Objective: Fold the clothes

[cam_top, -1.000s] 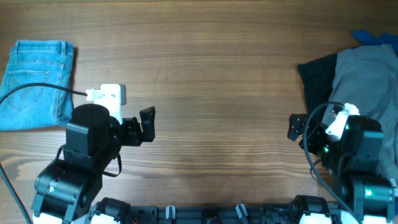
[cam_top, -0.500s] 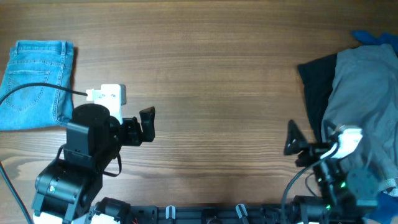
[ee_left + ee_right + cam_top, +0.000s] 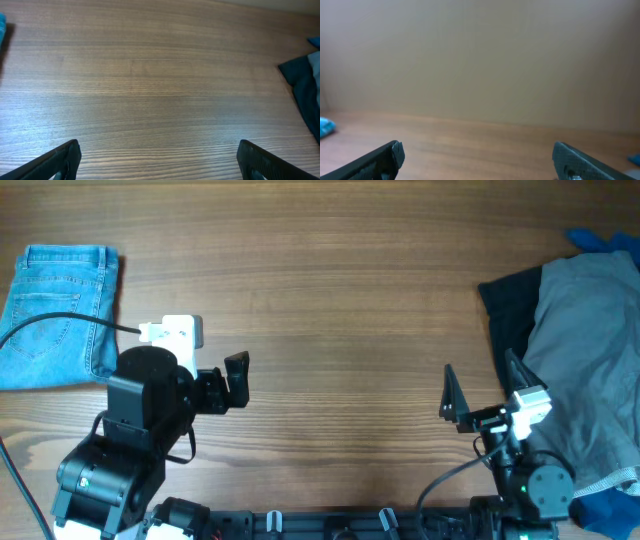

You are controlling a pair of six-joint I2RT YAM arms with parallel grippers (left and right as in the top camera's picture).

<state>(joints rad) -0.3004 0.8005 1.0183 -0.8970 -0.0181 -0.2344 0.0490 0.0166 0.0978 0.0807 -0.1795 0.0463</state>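
Observation:
The clothes, a pair of light blue jeans, lie folded into a flat rectangle at the table's far left. My left gripper hovers to the right of them, apart from them and pointing down and toward the back of the table. In the left wrist view its fingers stand wide open over bare wood with nothing between them. My right gripper is raised near the front right, its fingers spread. In the right wrist view the right gripper is open and empty, facing the far wall.
A plain grey garment lies heaped over black fabric at the right edge. Bright blue fabric shows behind the heap and at the front right corner. The black fabric also shows in the left wrist view.
My right arm has drawn back from the grey heap toward the front edge and tipped upward, its gripper still open. The left arm and the jeans have not moved.

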